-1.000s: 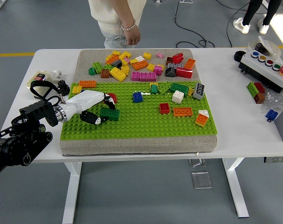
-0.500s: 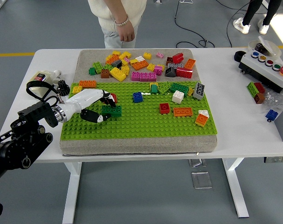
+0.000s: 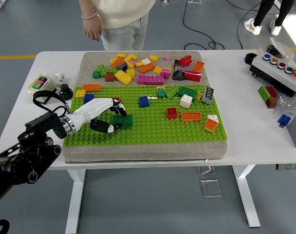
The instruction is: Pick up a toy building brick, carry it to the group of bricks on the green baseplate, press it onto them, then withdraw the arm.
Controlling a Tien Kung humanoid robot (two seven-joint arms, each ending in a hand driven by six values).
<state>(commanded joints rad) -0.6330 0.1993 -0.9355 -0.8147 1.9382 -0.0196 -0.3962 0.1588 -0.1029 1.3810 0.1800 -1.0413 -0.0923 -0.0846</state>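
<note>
One arm, the left one, comes in from the lower left, and its white left hand [image 3: 100,116] lies over the left part of the green baseplate [image 3: 138,131]. The fingers are curled around a dark green brick [image 3: 122,120], which is held low over the studs of the plate. A red brick [image 3: 118,101] shows just behind the hand. Further right on the plate stand a blue brick [image 3: 144,101] and an orange brick [image 3: 191,117], well apart. Behind the plate, a pile of loose bricks [image 3: 148,67] lies on the grey mat [image 3: 89,61]. At the far edge a person stands, one hand [image 3: 93,30] hanging down.
</note>
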